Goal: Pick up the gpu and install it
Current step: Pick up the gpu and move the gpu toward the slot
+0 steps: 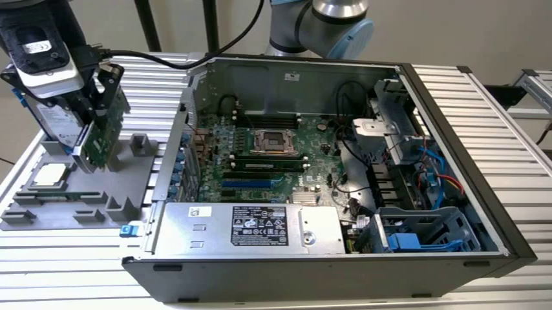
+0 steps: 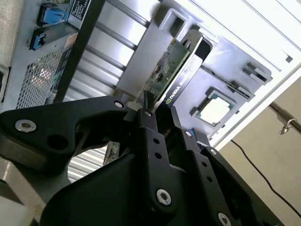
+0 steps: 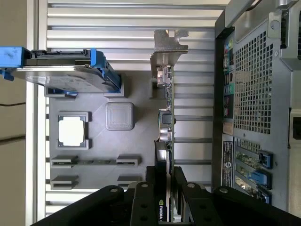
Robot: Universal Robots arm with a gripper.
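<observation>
Well, what sits closest in?

The gripper (image 3: 163, 176) does. Its black fingers (image 2: 151, 127) are drawn narrow onto the gpu (image 3: 167, 120), one against each face near the card's upper edge.

What does each camera add?

The first wrist view shows the card edge-on. Its long axis runs level, parallel to the rear panel of the computer case (image 3: 254, 94), and the silver bracket (image 3: 167, 47) is at the end farthest from the fingers. The second wrist view shows the green board face and the black cooler side. The exterior view shows the card standing on its long edge at the gray tray (image 1: 86, 194). Whether it has cleared its slot cannot be told.

How much room lies around it?

On the side away from the case, the hard drive (image 3: 61, 73) with blue rails stands near, and the CPU chip (image 3: 71, 131) lies flat in its pocket. Toward the case there is a bare strip of slatted table (image 3: 193, 117).

And farther off?

The case lies open side up with its motherboard (image 1: 324, 171) exposed, well apart from the card, toward the exterior view's right.
</observation>
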